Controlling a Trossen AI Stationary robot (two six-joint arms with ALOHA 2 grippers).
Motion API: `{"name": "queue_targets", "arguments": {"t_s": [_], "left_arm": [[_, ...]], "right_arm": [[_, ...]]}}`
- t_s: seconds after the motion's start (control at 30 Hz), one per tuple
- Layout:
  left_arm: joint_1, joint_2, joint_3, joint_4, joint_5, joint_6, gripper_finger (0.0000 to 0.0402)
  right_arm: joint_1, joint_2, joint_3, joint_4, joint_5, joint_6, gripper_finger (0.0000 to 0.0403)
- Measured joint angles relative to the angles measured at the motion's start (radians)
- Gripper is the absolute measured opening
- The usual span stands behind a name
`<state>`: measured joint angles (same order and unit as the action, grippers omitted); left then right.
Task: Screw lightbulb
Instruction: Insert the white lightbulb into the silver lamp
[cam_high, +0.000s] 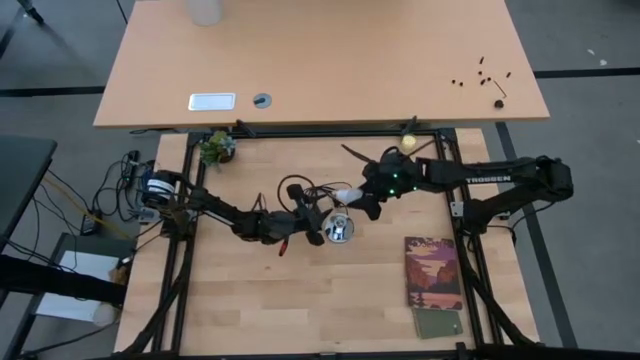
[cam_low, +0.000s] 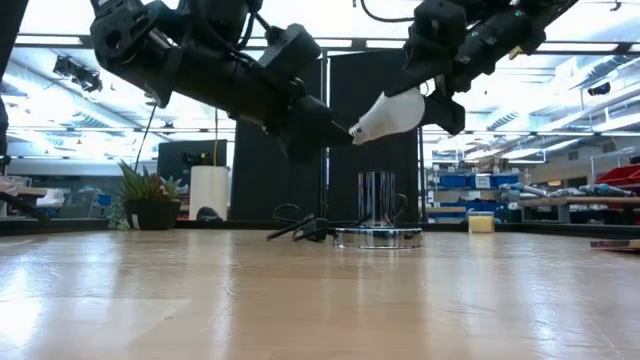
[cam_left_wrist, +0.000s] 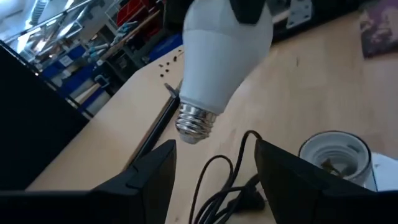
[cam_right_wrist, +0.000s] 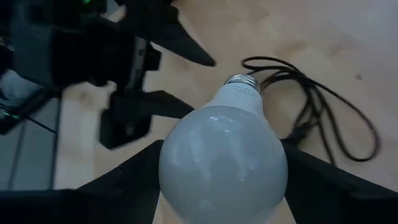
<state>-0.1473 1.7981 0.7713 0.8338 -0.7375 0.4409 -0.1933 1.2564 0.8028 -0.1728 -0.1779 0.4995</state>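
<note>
Low view: right end effector (cam_low: 432, 95) grips lightbulb (cam_low: 388, 115) aloft.

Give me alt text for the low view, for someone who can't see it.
The right gripper holds a white pear-shaped lightbulb in mid-air, its screw base pointing toward the left gripper, whose jaws are open. Below them on the pale wooden table stands a round silver socket with a black cord. A small potted plant sits far left.
</note>
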Motion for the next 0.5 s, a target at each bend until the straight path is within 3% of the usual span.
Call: {"name": "queue_targets", "arguments": {"t_s": [0.5], "left_arm": [[-0.017, 0.009, 0.033, 0.008, -0.01, 0.109, 0.0224]], "right_arm": [[0.055, 0.0, 0.0, 0.062, 0.0, 0.083, 0.0283]]}}
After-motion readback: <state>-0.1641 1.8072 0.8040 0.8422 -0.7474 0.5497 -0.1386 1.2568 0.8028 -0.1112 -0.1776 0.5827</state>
